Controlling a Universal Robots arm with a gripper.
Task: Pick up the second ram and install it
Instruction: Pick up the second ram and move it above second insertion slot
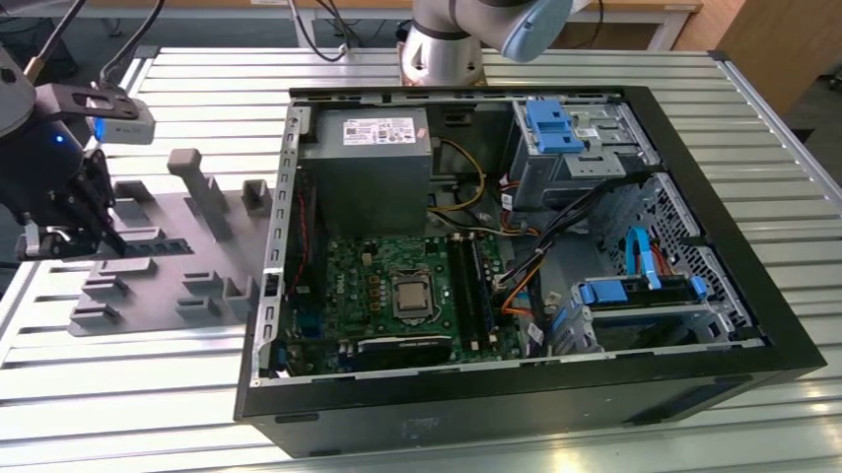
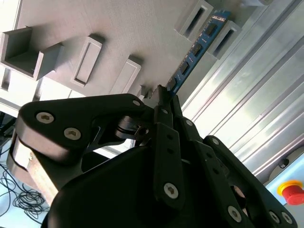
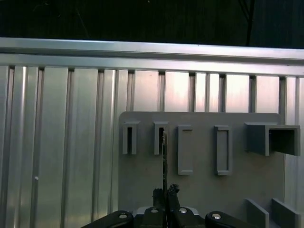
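Slatted metal table [image 1: 197, 69] carries an open computer case [image 1: 711, 246] and, to the exterior view's left, a grey holder tray [image 1: 145, 286]; the gripper [image 2: 164, 91] hangs over that tray, jaws closed onto one end of the second ram [image 2: 199, 42]; the strip is held in the air above the tray; well apart from the case.

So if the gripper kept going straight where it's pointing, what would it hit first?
Probably the grey holder tray just beneath it; the gripper is shut on the second ram held above the tray.
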